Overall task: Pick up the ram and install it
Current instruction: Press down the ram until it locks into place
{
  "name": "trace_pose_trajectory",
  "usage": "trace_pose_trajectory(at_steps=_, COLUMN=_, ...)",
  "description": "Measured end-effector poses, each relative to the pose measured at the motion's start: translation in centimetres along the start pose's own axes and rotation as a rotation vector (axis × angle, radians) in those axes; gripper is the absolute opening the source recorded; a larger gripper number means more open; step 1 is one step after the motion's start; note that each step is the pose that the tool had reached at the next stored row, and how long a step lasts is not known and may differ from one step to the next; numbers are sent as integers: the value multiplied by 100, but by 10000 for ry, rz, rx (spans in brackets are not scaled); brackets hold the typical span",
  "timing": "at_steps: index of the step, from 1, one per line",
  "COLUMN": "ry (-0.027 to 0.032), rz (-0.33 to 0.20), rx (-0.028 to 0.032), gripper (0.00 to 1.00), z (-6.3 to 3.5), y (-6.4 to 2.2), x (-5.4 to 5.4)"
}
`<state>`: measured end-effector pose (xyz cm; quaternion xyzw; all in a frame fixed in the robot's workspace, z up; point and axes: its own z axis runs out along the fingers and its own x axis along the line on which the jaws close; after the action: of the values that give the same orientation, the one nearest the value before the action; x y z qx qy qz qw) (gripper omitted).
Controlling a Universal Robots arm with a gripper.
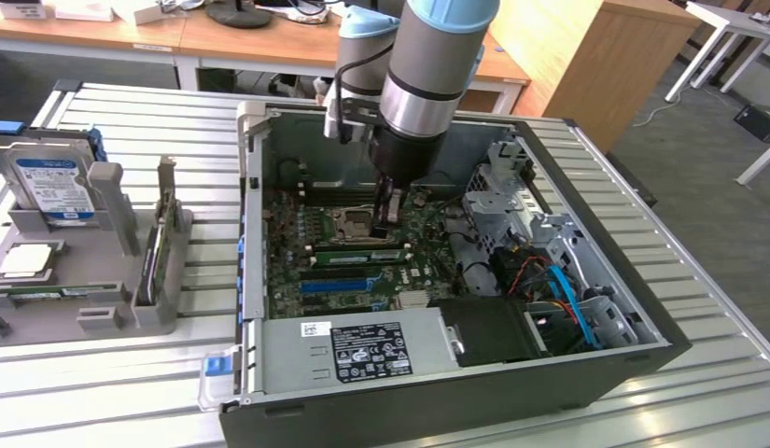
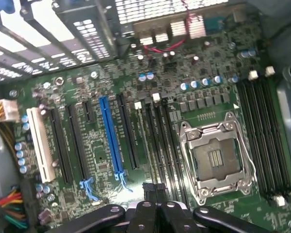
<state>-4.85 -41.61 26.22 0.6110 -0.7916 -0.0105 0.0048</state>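
On the exterior view's left, a grey holder (image 1: pixel 74 280) on the bench (image 1: pixel 135 373) carries a hard drive (image 1: pixel 55 187). Centre: my pincer (image 1: pixel 385 224) reaches down into the open computer case (image 1: pixel 584 373), its fingers pressed together over the motherboard (image 1: pixel 322 271) beside the processor socket (image 1: pixel 356 222). I can tell the ram apart from the slots (image 2: pixel 157 145) beneath it.

We see a lab or workshop: an open computer case (image 1: pixel 484 373) on a slatted metal table (image 1: pixel 708 308), with wooden desks (image 1: pixel 235 42) along the frame's top.
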Motion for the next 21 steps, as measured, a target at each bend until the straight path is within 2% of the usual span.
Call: trace_pose_trajectory(at_steps=21, ry=-71, rz=3148, rx=16, gripper=11, z=3, y=4, x=1)
